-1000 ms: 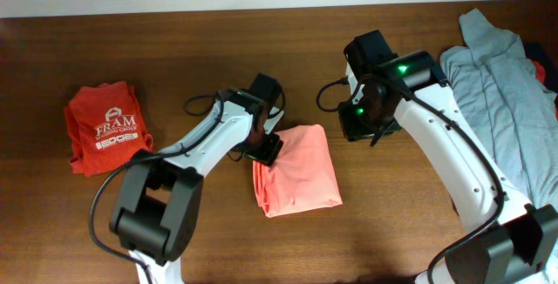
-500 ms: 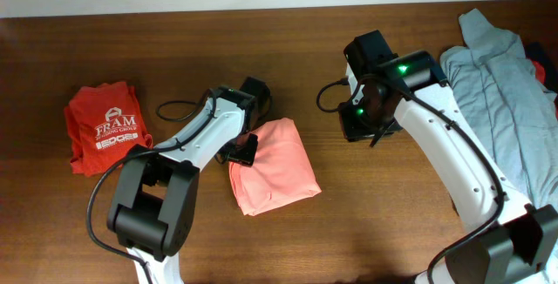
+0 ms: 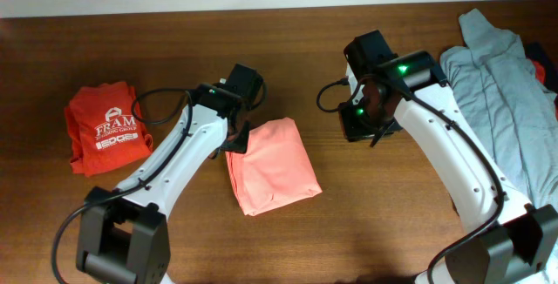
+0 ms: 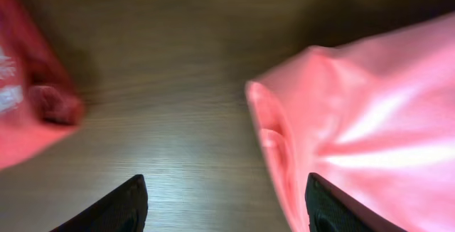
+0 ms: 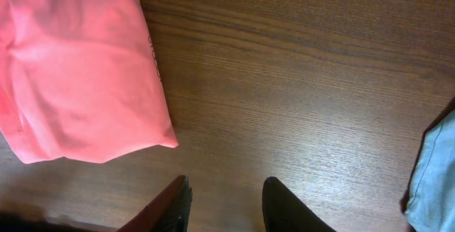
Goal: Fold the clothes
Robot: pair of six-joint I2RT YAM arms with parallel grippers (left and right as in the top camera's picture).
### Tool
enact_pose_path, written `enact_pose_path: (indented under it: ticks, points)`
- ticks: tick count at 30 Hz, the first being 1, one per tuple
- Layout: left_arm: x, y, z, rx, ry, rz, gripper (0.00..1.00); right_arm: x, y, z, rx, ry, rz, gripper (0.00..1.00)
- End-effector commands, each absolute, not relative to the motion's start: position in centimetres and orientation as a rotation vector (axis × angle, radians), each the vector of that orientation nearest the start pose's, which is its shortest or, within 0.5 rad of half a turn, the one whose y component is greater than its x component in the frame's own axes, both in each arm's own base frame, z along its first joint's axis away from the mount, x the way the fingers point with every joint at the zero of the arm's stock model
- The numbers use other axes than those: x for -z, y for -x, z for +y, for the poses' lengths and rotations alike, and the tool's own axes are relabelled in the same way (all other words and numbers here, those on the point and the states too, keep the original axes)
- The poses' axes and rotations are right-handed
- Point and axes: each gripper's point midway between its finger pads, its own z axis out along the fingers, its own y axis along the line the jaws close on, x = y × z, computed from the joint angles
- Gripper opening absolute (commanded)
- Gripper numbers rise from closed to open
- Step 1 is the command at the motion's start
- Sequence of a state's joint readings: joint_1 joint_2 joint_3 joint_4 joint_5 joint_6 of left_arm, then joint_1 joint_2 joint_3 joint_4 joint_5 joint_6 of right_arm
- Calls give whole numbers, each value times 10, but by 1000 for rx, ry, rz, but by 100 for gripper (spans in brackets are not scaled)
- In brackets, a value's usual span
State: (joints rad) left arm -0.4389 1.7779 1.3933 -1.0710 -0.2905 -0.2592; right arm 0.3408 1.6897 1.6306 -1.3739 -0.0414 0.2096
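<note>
A: Status of the left gripper (image 4: 224, 191)?
B: Spread wide and empty, at the left edge of the folded salmon-pink shirt (image 3: 272, 166) mid-table (image 3: 174, 40). Likely placed to shift it towards the folded FRAM tee (image 3: 105, 129).
A: And the right gripper (image 5: 224, 193)?
B: Fingers apart, holding nothing, over bare wood near the unfolded grey-blue shirt (image 3: 506, 84), presumably next

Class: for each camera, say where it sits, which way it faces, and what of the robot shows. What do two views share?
Overhead: above the table, looking straight down; both arms show.
Left wrist: on the left arm, facing down; open left gripper shows.
Right wrist: on the right arm, facing down; open right gripper shows.
Shared: all three show the salmon-pink shirt.
</note>
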Motion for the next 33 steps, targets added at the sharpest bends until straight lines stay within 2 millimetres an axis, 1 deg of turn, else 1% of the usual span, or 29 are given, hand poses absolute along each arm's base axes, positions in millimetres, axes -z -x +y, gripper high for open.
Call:
enact_pose_path:
  ticks: [1, 2, 4, 7, 10, 12, 14, 16, 19, 20, 21, 24, 25, 29, 30, 32, 33]
  points:
    - [-97, -320, -170, 216, -503, 2963, 70, -175, -312, 114, -83, 185, 3019, 38]
    - [-101, -313, -190, 398, -611, 2939, 70, -175, -312, 114, -83, 185, 3019, 38]
    - [-112, -302, -219, 685, -717, 2881, 70, -175, -310, 113, -81, 186, 3025, 38]
    - [-111, -300, -220, 703, -688, 2898, 70, -175, -308, 110, -58, 190, 3034, 38]
    - [-112, -287, -234, 868, -700, 2892, 70, -174, -306, 104, -16, 181, 3043, 38]
    - [-105, -281, -237, 908, -706, 2893, 70, -174, -306, 101, -17, 168, 3048, 38]
    - [-91, -272, -237, 929, -708, 2913, 70, -174, -306, 96, -15, 146, 3056, 38]
    - [-75, -261, -235, 950, -673, 2949, 70, -174, -305, 93, -12, 134, 3062, 38]
    - [-58, -244, -238, 1061, -622, 2973, 70, -174, -306, 92, -11, 127, 3063, 38]
    - [-53, -240, -237, 1077, -601, 2984, 70, -174, -306, 92, -11, 127, 3063, 38]
    - [-42, -232, -234, 1081, -553, 3017, 70, -174, -306, 92, -11, 127, 3063, 38]
    - [-27, -220, -228, 1079, -526, 3049, 70, -174, -306, 92, -11, 127, 3062, 38]
    - [-26, -218, -227, 1079, -524, 3053, 71, -174, -306, 92, -11, 127, 3062, 38]
    - [-26, -223, -229, 1081, -534, 3027, 72, -174, -306, 92, -11, 127, 3063, 38]
    - [-26, -224, -229, 1081, -536, 3022, 75, -174, -305, 92, -11, 127, 3064, 38]
    - [-27, -223, -230, 1088, -536, 3022, 75, -174, -305, 92, -11, 127, 3064, 38]
    - [-32, -222, -234, 1136, -542, 3003, 71, -174, -305, 92, -11, 127, 3064, 38]
